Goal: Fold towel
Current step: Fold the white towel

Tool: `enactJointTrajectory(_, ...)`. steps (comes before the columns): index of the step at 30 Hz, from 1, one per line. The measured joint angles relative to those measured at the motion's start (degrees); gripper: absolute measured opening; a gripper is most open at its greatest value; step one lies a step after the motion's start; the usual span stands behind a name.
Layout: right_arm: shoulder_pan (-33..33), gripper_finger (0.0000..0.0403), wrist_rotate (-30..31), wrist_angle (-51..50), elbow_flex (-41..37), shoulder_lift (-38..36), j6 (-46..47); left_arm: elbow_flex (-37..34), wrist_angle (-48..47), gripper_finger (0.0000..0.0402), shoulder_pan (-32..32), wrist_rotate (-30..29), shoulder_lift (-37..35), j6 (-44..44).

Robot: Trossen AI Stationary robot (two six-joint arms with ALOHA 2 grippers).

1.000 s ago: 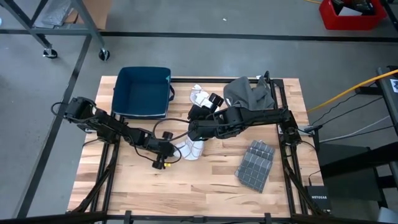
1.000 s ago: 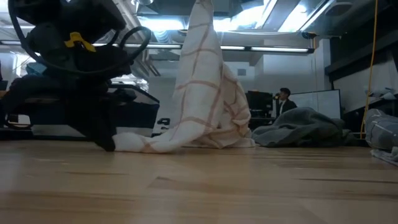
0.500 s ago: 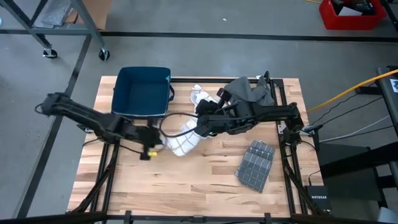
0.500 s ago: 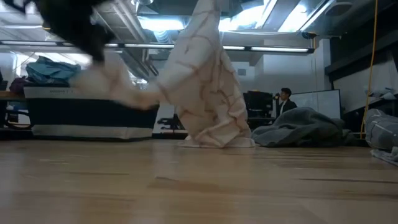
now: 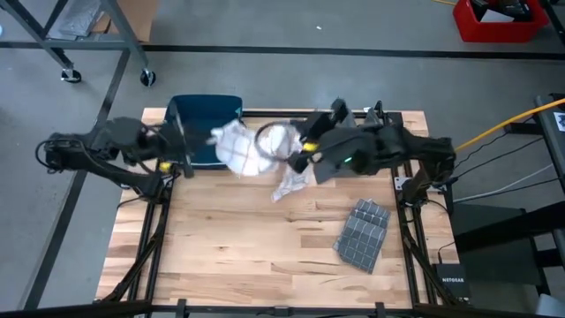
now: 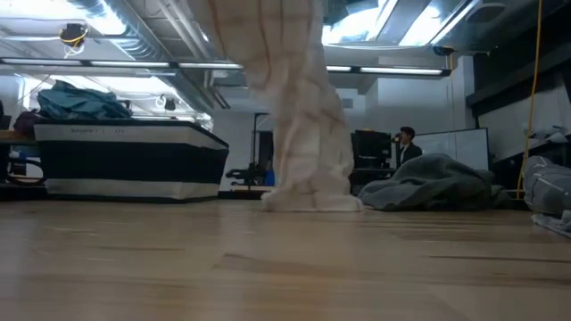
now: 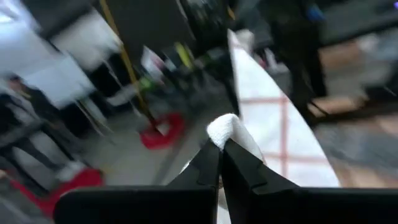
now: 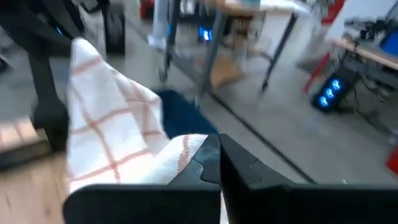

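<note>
Gripping one towel (image 5: pixel 252 152), two pincers, one blue bin (image 5: pixel 201 119)

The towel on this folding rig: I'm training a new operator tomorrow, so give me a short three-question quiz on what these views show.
1. True or false: the towel lies flat on the table.
2. Which pincers are shut on the towel? A) left only B) right only C) both
3. Fill in: the blue bin sits at the table's far ____ corner in the high view.

Key:
1. False: the left pincer and the right pincer hold it up, and its lower end still touches the table in the low view.
2. C
3. left
</note>
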Motion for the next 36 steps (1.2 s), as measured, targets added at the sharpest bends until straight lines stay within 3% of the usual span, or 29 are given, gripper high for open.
enactJointTrajectory(13, 0.0, 0.0, 0.0, 34.3, 0.0, -6.7, -21.4, 12.6, 31.1, 0.0, 10.6, 0.1, 8.0, 19.0)
enactJointTrajectory(19, 0.0, 0.0, -1.5, 44.1, 0.0, -7.0, -27.5, 20.9, 33.4, 0.0, 13.9, 1.1, 13.9, 21.6)
enactJointTrajectory(23, 0.0, 0.0, -2.5, 41.9, 0.0, -6.9, -27.3, 23.4, 28.4, 0.0, 14.3, 1.3, 16.3, 20.8)
enactJointTrajectory(28, 0.0, 0.0017, -3.2, 29.7, 0.0, -5.5, -18.3, 23.5, 19.5, 0.0, 14.1, 1.3, 17.6, 20.6)
enactJointTrajectory(36, 0.0, 0.0097, -5.4, 15.1, 0.0, -1.6, -6.0, 23.4, 8.0, 0.0, 14.0, 6.0, 17.8, 21.7)
